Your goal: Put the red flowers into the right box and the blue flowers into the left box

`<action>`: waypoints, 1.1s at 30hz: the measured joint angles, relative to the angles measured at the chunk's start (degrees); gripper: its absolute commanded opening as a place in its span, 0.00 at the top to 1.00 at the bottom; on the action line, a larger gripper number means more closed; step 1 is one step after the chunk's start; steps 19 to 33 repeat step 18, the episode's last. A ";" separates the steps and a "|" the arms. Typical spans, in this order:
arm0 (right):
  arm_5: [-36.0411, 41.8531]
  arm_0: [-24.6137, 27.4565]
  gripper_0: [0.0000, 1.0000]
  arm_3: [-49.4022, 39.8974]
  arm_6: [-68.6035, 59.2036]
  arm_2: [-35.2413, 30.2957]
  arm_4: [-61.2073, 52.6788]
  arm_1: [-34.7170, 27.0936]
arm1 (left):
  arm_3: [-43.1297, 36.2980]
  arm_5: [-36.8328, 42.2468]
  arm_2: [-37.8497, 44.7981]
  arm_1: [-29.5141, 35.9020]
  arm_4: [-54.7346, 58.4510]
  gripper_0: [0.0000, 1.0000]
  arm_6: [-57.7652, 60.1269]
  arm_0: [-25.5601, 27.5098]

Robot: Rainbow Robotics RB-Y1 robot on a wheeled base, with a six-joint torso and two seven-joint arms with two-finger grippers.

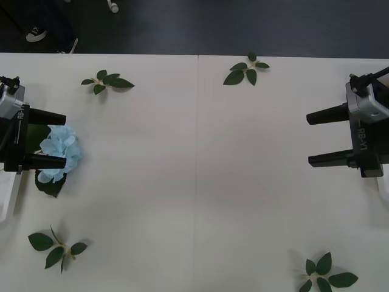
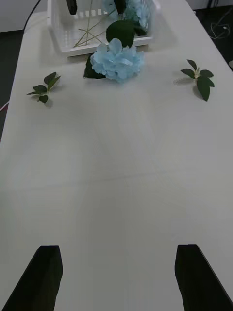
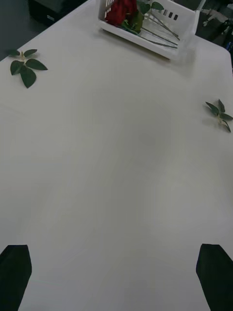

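Note:
A pale blue flower (image 1: 59, 152) lies at the table's left edge, its bloom (image 2: 116, 60) resting on the table just outside the rim of the left box (image 2: 63, 46). More blue flowers (image 2: 138, 9) lie inside that box. My left gripper (image 1: 61, 139) hovers open over the bloom, holding nothing; its own view has its fingertips (image 3: 14, 272) wide apart over bare table. At the table's right edge my right gripper (image 1: 310, 139) is open and empty too. The red flowers (image 3: 121, 9) lie in the right box (image 3: 155, 41), stems pointing along it.
Bloomless green leaf sprigs lie scattered: far left (image 1: 108, 81), far middle (image 1: 246, 70), near left (image 1: 56, 246) and near right (image 1: 325, 277). A seam (image 1: 197, 170) runs down the middle of the white table. Dark floor lies beyond the far edge.

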 measured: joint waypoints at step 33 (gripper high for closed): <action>1.45 0.72 0.32 1.97 4.89 2.68 0.93 0.00 | 0.00 0.00 0.00 0.00 0.00 0.00 0.00 0.00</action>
